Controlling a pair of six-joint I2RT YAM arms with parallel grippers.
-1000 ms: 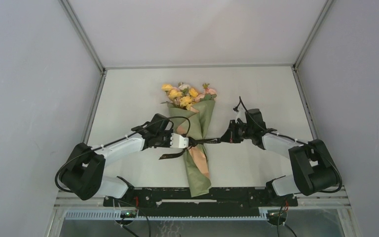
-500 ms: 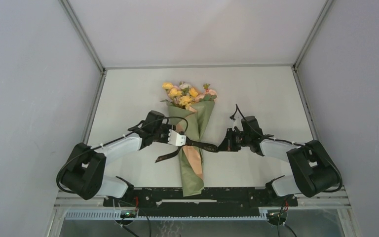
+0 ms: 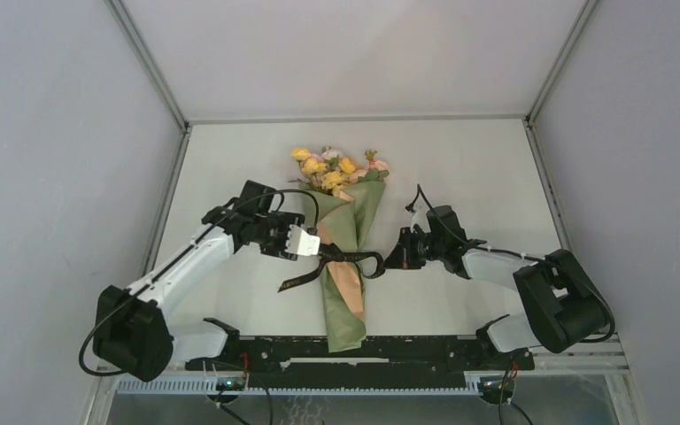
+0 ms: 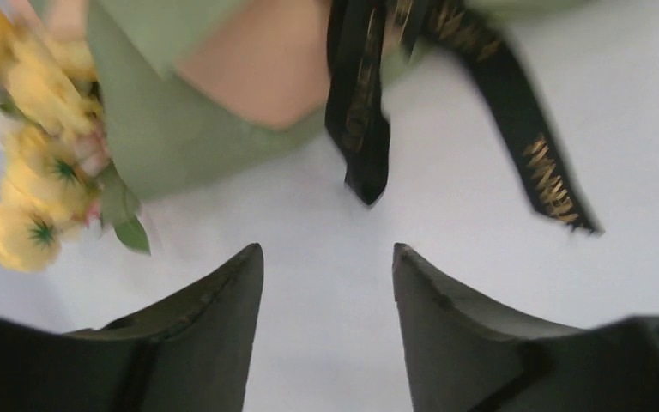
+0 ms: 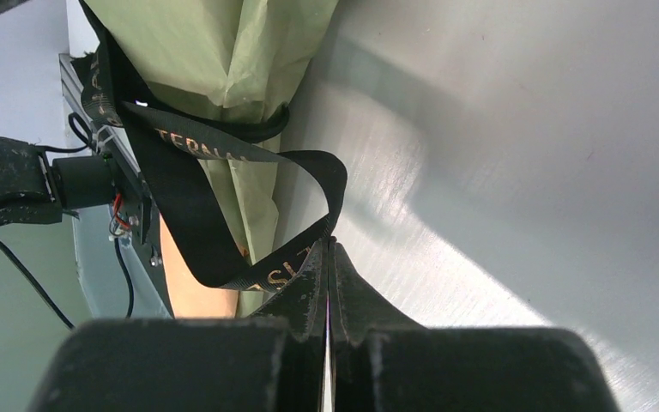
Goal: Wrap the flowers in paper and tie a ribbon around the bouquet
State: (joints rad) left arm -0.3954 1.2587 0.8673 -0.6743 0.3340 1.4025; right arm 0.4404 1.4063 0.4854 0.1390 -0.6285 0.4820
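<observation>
Bright, even overhead light in the top view, faint soft shadows on the white table (image 3: pixel 460 168), left wrist view motion-blurred, flowers (image 4: pixel 34 180) and ribbon (image 4: pixel 360 129) smeared, right wrist view sharper, white glare streak right of the paper (image 5: pixel 223 51)

Your left end effector (image 4: pixel 328 335) hangs over the pale worktop (image 4: pixel 249 215), its two dark fingers (image 4: pixel 214 326) spread with nothing between them. Beyond the tips you see olive paper (image 4: pixel 180 129) with a peach lining (image 4: pixel 262 60), blurred yellow flowers (image 4: pixel 34 146) at the left, and a black gold-lettered ribbon (image 4: pixel 365 112) whose two ends trail onto the worktop.
</observation>
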